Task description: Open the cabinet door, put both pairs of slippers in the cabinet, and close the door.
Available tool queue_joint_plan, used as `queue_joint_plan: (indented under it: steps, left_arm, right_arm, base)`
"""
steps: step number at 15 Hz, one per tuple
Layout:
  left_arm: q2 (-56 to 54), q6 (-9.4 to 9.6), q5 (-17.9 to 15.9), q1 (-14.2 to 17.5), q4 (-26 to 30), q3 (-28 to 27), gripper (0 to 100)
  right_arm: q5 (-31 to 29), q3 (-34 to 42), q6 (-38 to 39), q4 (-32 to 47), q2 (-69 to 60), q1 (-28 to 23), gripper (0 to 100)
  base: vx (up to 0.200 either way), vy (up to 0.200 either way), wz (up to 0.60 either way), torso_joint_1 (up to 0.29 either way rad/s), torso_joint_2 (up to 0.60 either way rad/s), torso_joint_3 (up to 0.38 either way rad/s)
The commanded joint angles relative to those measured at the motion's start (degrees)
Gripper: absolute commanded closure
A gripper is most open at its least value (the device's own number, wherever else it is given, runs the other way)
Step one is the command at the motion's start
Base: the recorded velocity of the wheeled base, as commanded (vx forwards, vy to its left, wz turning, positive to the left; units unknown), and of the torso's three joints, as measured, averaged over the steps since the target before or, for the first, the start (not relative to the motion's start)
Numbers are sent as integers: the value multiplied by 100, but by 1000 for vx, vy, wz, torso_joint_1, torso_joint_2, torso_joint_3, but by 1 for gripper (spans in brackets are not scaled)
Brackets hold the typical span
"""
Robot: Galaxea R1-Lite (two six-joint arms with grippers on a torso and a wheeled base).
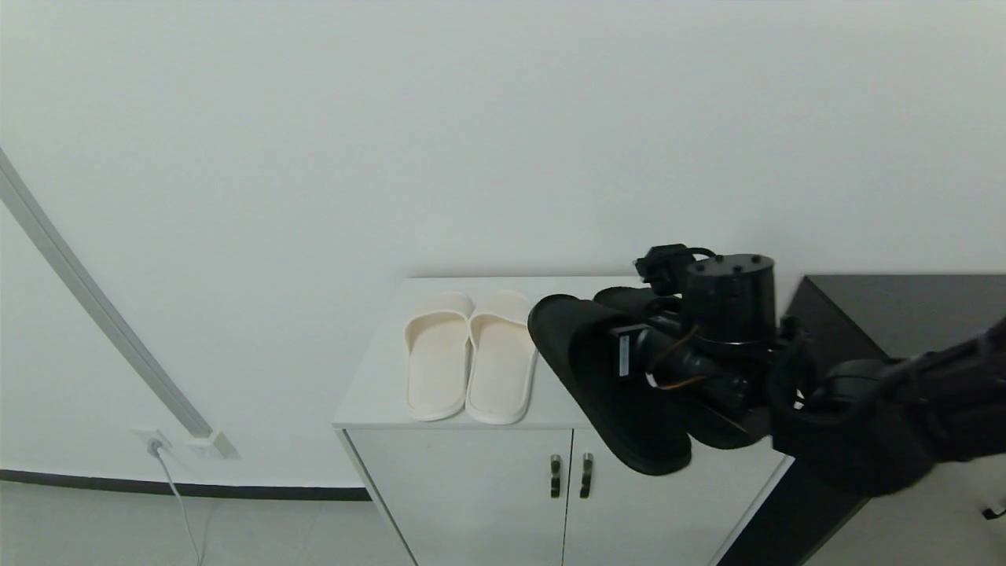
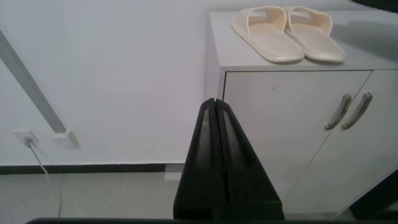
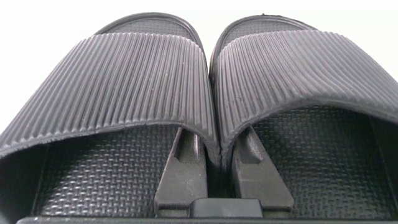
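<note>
A black pair of slippers (image 1: 605, 385) hangs tilted over the right part of the white cabinet's top (image 1: 377, 385), with my right gripper (image 1: 629, 350) shut on it. In the right wrist view its fingers (image 3: 180, 174) reach under the ribbed straps of the black pair (image 3: 143, 74) and pinch the two inner strap edges together at the right gripper (image 3: 214, 140). A cream pair of slippers (image 1: 469, 358) lies side by side on the cabinet top, left of the black pair. Both cabinet doors (image 1: 464, 487) are closed. My left gripper (image 2: 216, 106) is shut and empty, low and left of the cabinet (image 2: 280, 112), below the cream slippers (image 2: 289, 32).
Two vertical door handles (image 1: 556, 475) (image 1: 585, 475) meet at the cabinet's middle. A black table (image 1: 904, 306) stands against the cabinet's right side. On the wall at left are a sloping grey trunking (image 1: 94, 306) and a socket with a cable (image 1: 153, 444). The floor left of the cabinet is free.
</note>
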Motion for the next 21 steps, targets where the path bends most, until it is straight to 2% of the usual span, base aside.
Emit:
queue_joint_plan:
  steps: [1,3,5,8,14,16,21]
  left_arm:
    - [7,0,-3,0,-1,0,100]
    - [7,9,6,0,-1,0,100]
    - [7,0,-3,0,-1,0,100]
    - [7,9,6,0,-1,0,100]
    - [7,0,-3,0,-1,0,100]
    - [7,0,-3,0,-1,0,100]
    - [7,9,6,0,-1,0,100]
  right_arm:
    - [667,1148,-49,21,-1501,106,100]
    - [1018,1799,-49,267,-2177,264,100]
    - [1247,1825,-67,627,-2406,387,100]
    - [1247,1869,-67,680,-2529,405,100]
    - [1335,2159,-128,663,-2564,414,100]
    - [1396,2230,-418,671,-2573,414,100]
    - [1370,2291,-436,636,-2634,378,100]
  base:
    - [0,0,0,0,0,0]
    - [0,0,0,0,0,0]
    - [0,0,0,0,0,0]
    - [0,0,0,0,0,0]
    - [-200,0,0,4,0,2]
    - [0,0,0,0,0,0]
    - [0,0,0,0,0,0]
